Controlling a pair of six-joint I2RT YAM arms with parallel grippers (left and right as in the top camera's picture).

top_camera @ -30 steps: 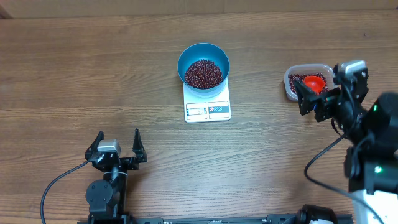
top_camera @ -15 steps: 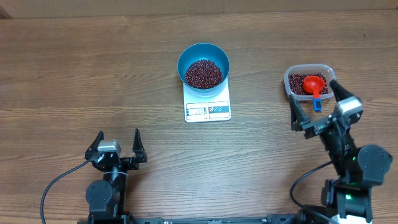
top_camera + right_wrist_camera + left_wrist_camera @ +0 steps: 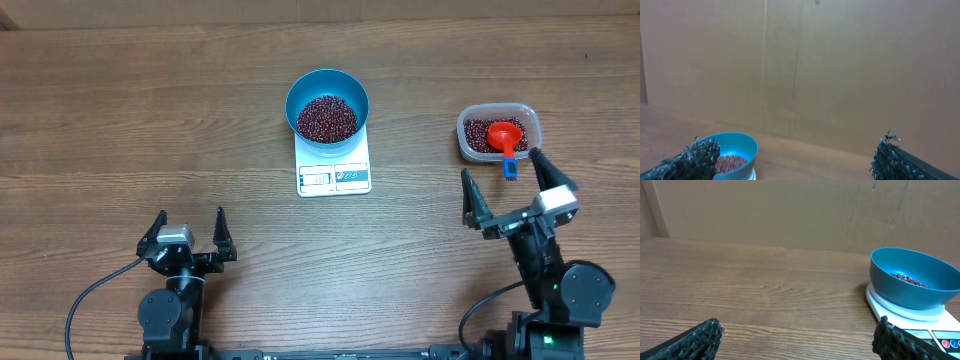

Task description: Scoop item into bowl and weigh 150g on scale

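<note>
While agape and empty, left claw point(image 3: 190, 216) and right claw point(image 3: 499, 165); scale point(image 3: 335, 176) markings illegible.

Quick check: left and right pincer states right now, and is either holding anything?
Left pincer: open, holding nothing.
Right pincer: open, holding nothing.
</note>
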